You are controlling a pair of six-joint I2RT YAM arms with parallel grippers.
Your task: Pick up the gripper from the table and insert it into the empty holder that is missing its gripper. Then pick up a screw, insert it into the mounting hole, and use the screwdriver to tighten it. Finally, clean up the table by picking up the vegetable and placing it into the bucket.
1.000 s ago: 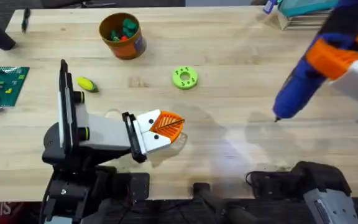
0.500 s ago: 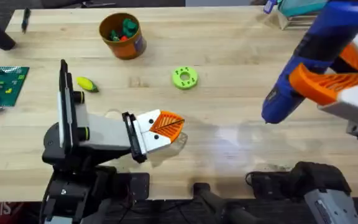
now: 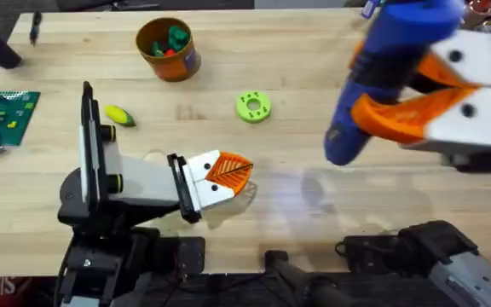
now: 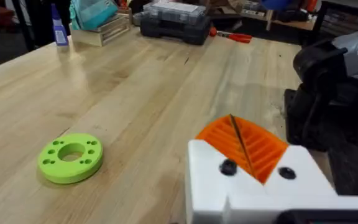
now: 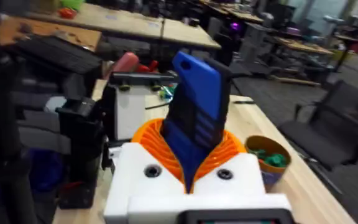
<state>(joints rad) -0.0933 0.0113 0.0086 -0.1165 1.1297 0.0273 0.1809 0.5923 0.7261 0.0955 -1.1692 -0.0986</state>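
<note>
Two robot hands work over the table [image 3: 314, 222]. Nearest, the left hand [image 3: 228, 173] rests low, orange pads pressed together, empty. Beyond, the right hand [image 3: 416, 94] hangs raised, clamping the blue screwdriver [image 3: 382, 77]. Farther back lie the vegetable [image 3: 119, 115], green disc [image 3: 253, 106] and bucket [image 3: 166, 49].

The right end effector [image 3: 399, 98] hangs above the worktop's [image 3: 314, 213] right side, its orange pads clamped on the blue screwdriver [image 3: 382, 77], whose narrow end points down and toward the near edge. The left end effector [image 3: 228, 175] rests near the near edge, orange pads pressed together. The bucket [image 3: 167, 49] stands by the far edge, the vegetable [image 3: 119, 115] near the left edge, and a green disc [image 3: 253, 107] lies mid-worktop.
</note>
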